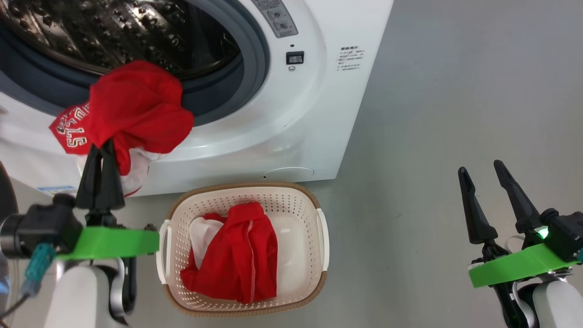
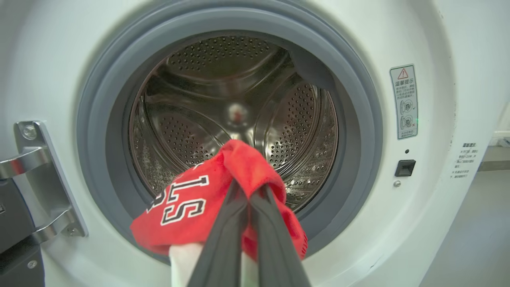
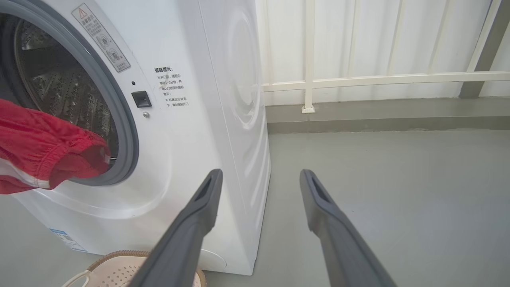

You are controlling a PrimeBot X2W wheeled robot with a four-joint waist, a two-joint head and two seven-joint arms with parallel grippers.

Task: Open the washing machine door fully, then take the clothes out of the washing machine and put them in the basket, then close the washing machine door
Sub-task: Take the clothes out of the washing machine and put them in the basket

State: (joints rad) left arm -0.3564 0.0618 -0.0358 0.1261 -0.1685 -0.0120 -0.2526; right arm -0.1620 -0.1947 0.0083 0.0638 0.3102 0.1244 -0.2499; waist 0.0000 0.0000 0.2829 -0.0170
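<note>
Pinching the red jersey (image 1: 136, 109) with the left pincer (image 1: 102, 148) at the washing machine's (image 1: 282, 127) open mouth. Near the basket (image 1: 319, 237) holding the other red garment (image 1: 241, 255) (white trim showing). Right pincer (image 1: 480, 166) spread, empty, well aside.

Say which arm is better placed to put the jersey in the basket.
Left. The left tool is shut on the jersey in front of the drum, near the basket. The right tool is open, empty, and off to the far side.
</note>
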